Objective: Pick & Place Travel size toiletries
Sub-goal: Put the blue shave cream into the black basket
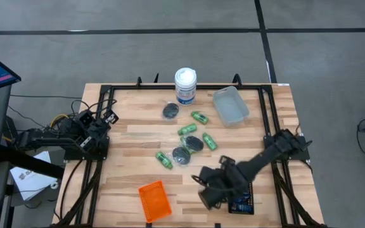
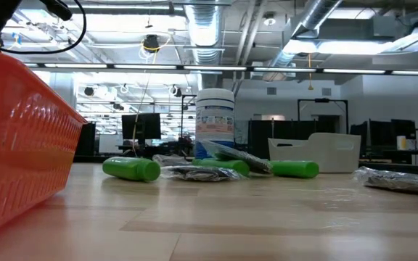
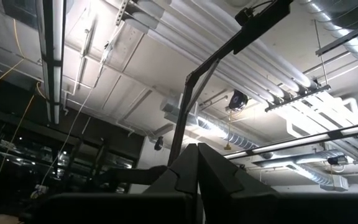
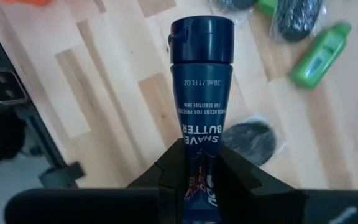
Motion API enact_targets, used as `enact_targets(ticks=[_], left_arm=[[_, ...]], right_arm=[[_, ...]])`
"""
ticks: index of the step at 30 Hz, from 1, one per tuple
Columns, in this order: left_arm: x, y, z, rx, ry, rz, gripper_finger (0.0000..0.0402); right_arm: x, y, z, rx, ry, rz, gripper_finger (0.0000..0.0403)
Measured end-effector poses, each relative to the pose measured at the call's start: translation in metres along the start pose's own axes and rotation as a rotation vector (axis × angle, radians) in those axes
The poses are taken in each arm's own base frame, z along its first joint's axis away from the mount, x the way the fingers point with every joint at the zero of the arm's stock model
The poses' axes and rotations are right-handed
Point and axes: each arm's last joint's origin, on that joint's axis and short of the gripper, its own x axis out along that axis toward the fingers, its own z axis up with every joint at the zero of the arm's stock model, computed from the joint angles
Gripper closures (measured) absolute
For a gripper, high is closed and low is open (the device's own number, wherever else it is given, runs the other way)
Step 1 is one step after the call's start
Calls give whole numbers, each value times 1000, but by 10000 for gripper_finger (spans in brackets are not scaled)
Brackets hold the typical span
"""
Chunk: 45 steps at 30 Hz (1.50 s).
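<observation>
My right gripper [image 4: 201, 171] is near the table's front, left of a black tray [image 1: 243, 204], and is shut on a dark blue flat tube [image 4: 201, 81] marked SHAVE BUTTER. In the high view this gripper [image 1: 206, 195] hides the tube. Several green bottles [image 1: 187, 129] and dark wrapped pucks [image 1: 194, 142] lie on the table's middle. A bottle [image 4: 321, 55] and a puck [image 4: 253, 140] show beyond the tube. My left gripper [image 1: 108, 119] is at the table's left edge, shut and empty, pointing at the ceiling [image 3: 197, 163]. My right gripper pinches the blue tube between its two fingers at the flat tail end [image 4: 201, 148], one finger on each side. The fingers lie along the tube. The tube juts straight out past the fingertips, cap end [image 4: 201, 40] away from the gripper, above the table top.
A white canister with a blue label [image 1: 185, 85] and a clear tray [image 1: 230, 105] stand at the back. An orange tray [image 1: 154, 201] lies at the front left of my right gripper. The black tray holds blue items. Bare wood lies between the orange tray and the toiletries.
</observation>
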Motion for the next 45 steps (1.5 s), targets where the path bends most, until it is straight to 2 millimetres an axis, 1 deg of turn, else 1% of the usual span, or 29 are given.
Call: enact_targets(ticks=[3, 7, 10, 13, 15, 18, 20, 23, 28, 32, 36, 39, 45], left_arm=[[0, 0, 0, 0, 0, 0, 401], [0, 0, 0, 0, 0, 0, 401], [0, 0, 0, 0, 1, 0, 401], [0, 0, 0, 0, 0, 0, 401], [0, 0, 0, 0, 0, 0, 401], [0, 0, 0, 0, 0, 0, 401], [0, 0, 0, 0, 0, 0, 401], [0, 0, 0, 0, 0, 0, 401], [0, 0, 0, 1, 0, 0, 401], [0, 0, 0, 2, 0, 0, 401], [0, 0, 0, 2, 0, 0, 401], [0, 0, 0, 3, 0, 0, 401], [0, 0, 0, 4, 0, 0, 401]], right_arm=[[-5, 11, -17, 60, -16, 5, 350], [-10, 22, -35, 90, -19, 19, 350], [-7, 25, -48, 117, -6, 5, 350], [1, 14, -65, 199, 62, -40, 350], [7, 4, -81, 267, 106, -89, 350], [16, -9, -103, 366, 119, -152, 350], [17, -16, -113, 407, 114, -154, 350], [22, -20, -119, 418, 107, -133, 350], [39, -20, -124, 405, 113, -133, 350], [57, -16, -130, 394, 137, -103, 350], [67, -18, -134, 393, 160, -108, 350], [72, -18, -135, 383, 161, -107, 350], [73, -15, -135, 360, 158, -78, 349]])
